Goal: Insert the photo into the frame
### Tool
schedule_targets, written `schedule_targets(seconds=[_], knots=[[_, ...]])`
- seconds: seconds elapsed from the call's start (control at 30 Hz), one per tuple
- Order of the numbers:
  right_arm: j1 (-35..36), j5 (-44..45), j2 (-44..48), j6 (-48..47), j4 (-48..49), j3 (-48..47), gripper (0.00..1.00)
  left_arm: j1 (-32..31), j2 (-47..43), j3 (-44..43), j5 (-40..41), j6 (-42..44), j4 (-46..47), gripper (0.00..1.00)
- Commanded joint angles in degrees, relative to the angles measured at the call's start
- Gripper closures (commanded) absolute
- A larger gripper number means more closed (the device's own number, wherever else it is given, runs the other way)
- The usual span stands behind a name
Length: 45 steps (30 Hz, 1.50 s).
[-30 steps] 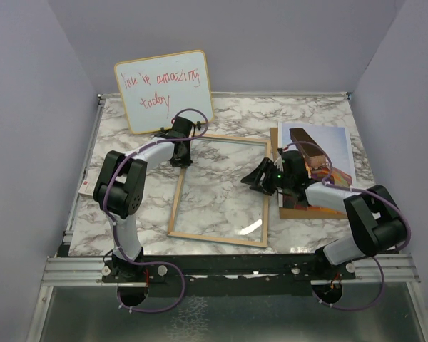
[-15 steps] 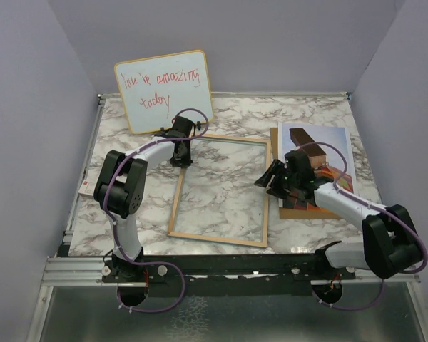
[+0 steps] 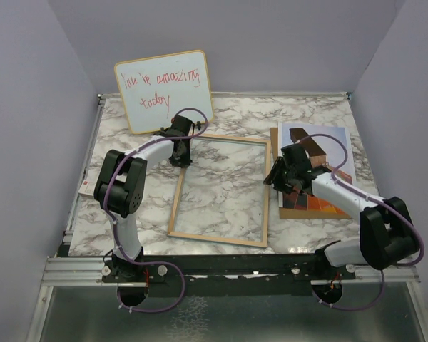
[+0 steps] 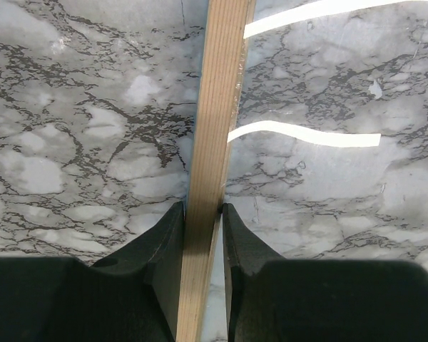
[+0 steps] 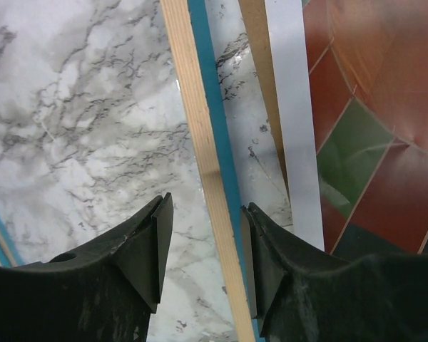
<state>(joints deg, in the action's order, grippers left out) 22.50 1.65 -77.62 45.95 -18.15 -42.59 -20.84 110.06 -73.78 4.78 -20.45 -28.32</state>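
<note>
The frame [image 3: 217, 237] lies flat on the marble table, light wood face up, with a clear pane. My left gripper [image 3: 178, 158] is shut on the frame's far left rail [image 4: 212, 142]. My right gripper [image 3: 276, 178] is open astride the frame's right rail [image 5: 200, 142], whose blue edge shows beside the wood. The photo [image 3: 327, 153], with orange and red patches, lies right of the frame and partly under my right arm. It also shows in the right wrist view [image 5: 371, 128].
A whiteboard [image 3: 164, 89] with red handwriting leans on the back wall. A brown backing board [image 3: 299, 206] lies under the photo. A small white box [image 3: 85, 187] sits at the table's left edge.
My right gripper has moved right, from over the pane to the frame's right rail. The left gripper has stayed on the frame.
</note>
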Motion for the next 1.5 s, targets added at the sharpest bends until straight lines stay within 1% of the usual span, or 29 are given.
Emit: schedule_targets(seconds=[0.0, 0.13, 0.23, 0.37, 0.6, 0.8, 0.83, 0.93, 1.03, 1.17, 1.27, 1.37, 1.47], knots=[[0.0, 0.8, -4.4, -3.3, -2.6, -3.5, 0.51, 0.2, 5.0, 3.0, -1.4, 1.4, -7.7, 0.79], [0.0, 0.2, -8.3, -4.9, -3.5, -6.3, 0.54, 0.3, 3.2, 1.0, -4.6, 1.1, -7.5, 0.63], [0.0, -1.0, -10.9, -6.6, -3.8, -8.2, 0.57, 0.5, 1.8, -0.8, -6.9, 0.5, -7.3, 0.56], [0.0, -3.6, -15.2, -8.5, -4.0, -10.7, 0.57, 1.0, 0.8, -1.3, -6.7, 0.1, -6.7, 0.53], [0.0, -8.4, -20.5, -11.2, -2.8, -14.7, 0.58, 2.1, -0.4, -0.3, -6.0, -0.5, -5.7, 0.52], [0.0, -16.3, -24.1, -14.0, 1.8, -17.2, 0.58, 3.0, -1.0, -0.3, -5.2, -0.7, -5.7, 0.52], [-0.1, -16.4, -24.6, -14.0, 1.8, -17.8, 0.58, 3.3, -1.4, -0.3, -3.7, -0.9, -5.6, 0.52], [-0.1, -12.6, -25.3, -13.2, -0.9, -19.9, 0.57, 4.6, -2.7, -0.6, -0.8, -1.5, -5.8, 0.5], [-1.1, -6.4, -23.7, -11.6, -4.2, -21.2, 0.54, 5.9, -4.6, -1.6, 3.5, -2.0, -6.9, 0.43], [-4.3, 1.5, -19.2, -10.3, -7.8, -22.0, 0.48, 6.6, -7.1, -3.8, 6.7, -0.7, -8.5, 0.33], [-6.0, 7.4, -16.6, -11.9, -10.0, -22.5, 0.42, 6.6, -7.9, -5.5, 7.1, 0.1, -9.7, 0.29], [-6.4, 13.1, -16.5, -15.3, -14.5, -23.8, 0.38, 6.5, -8.5, -7.2, 4.6, 0.6, -9.9, 0.27], [-6.4, 14.2, -17.9, -18.8, -21.2, -25.1, 0.37, 6.5, -8.6, -9.1, 2.5, 0.3, -9.9, 0.26]])
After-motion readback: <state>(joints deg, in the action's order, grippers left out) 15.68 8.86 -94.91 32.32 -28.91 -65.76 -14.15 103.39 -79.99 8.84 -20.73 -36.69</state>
